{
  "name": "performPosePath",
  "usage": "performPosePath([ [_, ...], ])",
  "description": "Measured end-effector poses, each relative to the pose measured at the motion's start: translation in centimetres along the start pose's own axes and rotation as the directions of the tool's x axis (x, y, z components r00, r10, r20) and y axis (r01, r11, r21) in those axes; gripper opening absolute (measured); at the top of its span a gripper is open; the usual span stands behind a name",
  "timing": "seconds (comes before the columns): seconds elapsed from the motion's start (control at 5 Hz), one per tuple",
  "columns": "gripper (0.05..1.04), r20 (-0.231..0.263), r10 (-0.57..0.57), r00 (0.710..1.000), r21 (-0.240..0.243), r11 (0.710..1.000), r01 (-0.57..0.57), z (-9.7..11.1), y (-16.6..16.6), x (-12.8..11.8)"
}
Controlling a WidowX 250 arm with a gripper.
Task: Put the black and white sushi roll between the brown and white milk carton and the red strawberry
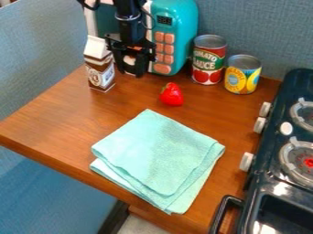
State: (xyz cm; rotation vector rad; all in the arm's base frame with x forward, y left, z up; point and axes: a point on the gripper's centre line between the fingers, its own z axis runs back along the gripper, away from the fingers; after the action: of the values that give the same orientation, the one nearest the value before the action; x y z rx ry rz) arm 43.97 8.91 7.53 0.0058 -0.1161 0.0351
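Carton point(99, 68) — beside gripper point(131, 73), near table edge point(60, 84).

From my camera I see a folded cloth point(160, 157) on the wooden counter point(55, 119), a strawberry point(172, 94) beyond it. My gripper point(133, 73) hangs beside a milk carton point(99, 65), in front of a toy microwave point(177, 27); two cans point(209, 61) stand right of that, near the stove point(293, 151).
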Motion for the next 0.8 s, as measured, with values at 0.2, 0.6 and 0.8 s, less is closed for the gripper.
performPosePath([
  [0.2, 0.644, -0.013, -0.004, 1.0, 0.011, 1.0, 0.004, -0.3, 0.0, -0.3],
  [0.6, 0.644, -0.084, 0.016, 0.996, 0.01, 1.0, -0.015, -2.2, 0.1, -0.8],
  [0.8, 0.644, -0.081, 0.012, 0.997, -0.007, 1.0, -0.013, -2.5, -0.1, -0.5],
])
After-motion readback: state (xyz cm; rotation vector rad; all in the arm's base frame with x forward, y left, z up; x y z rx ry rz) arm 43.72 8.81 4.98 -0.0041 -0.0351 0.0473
